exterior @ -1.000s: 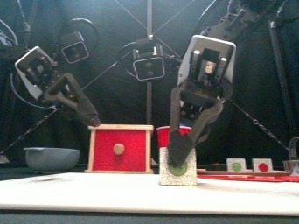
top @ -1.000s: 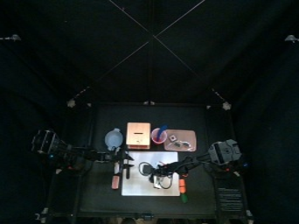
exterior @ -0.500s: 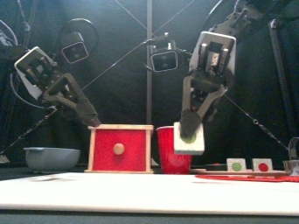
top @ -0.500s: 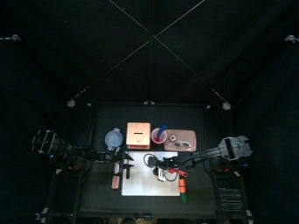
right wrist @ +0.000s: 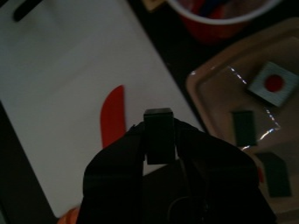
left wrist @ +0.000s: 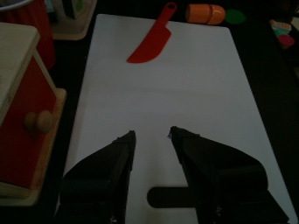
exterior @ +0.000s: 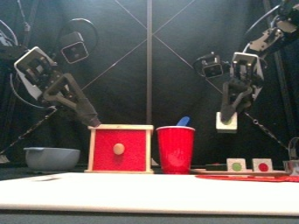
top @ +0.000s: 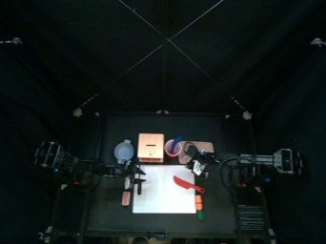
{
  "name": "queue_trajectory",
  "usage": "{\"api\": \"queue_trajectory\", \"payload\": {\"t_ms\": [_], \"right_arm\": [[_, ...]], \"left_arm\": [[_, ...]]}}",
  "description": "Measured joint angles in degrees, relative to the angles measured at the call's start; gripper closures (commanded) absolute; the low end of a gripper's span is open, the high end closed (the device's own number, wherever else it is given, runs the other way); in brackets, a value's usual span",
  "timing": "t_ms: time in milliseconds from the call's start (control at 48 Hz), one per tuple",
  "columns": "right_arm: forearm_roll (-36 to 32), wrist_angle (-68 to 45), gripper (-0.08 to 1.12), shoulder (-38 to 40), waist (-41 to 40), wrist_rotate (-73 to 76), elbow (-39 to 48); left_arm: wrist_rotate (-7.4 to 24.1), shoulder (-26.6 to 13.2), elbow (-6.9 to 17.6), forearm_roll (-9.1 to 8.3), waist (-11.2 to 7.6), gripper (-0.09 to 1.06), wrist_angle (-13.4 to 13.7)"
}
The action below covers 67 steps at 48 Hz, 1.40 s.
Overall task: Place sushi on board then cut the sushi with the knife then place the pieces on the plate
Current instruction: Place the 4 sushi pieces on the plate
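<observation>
Matt white board (left wrist: 163,105), pale wooden box (left wrist: 17,52)

Black curtains (top: 163,48) hang behind and beside the small black table (top: 109,129).

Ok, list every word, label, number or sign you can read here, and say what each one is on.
None can be read.
The white cutting board, red knife, red cup, wooden box and pink tray bear no print.
The sushi pieces in the tray show only coloured spots, no writing; the sushi piece in the right gripper shows none.
</observation>
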State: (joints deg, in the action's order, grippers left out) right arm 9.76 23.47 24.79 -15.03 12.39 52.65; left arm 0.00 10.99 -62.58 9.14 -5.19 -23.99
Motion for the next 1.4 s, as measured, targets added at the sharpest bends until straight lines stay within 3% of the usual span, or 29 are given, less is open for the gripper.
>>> {"api": "queue_trajectory", "payload": {"t_ms": [208, 438, 750, 1396], "right_arm": [[-4.57, 0.26, 0.47, 4.39, -10.55, 0.0, 3.43], [-8.35, 0.53, 0.44, 3.08, -18.28, 0.09, 4.83], [-9.49, -1.23, 0.25, 0.53, -20.04, -0.09, 6.77], [-9.23, -4.22, 0.24, 0.53, -19.78, -0.09, 6.77]], "left_arm": [[0.09, 0.0, 0.09, 0.0, 0.18, 0.19, 0.0], [0.0, 0.09, 0.0, 0.0, 0.18, 0.19, 0.0], [0.0, 0.0, 0.0, 0.0, 0.18, 0.19, 0.0], [0.09, 0.0, 0.0, 0.0, 0.35, 0.19, 0.0]]}}
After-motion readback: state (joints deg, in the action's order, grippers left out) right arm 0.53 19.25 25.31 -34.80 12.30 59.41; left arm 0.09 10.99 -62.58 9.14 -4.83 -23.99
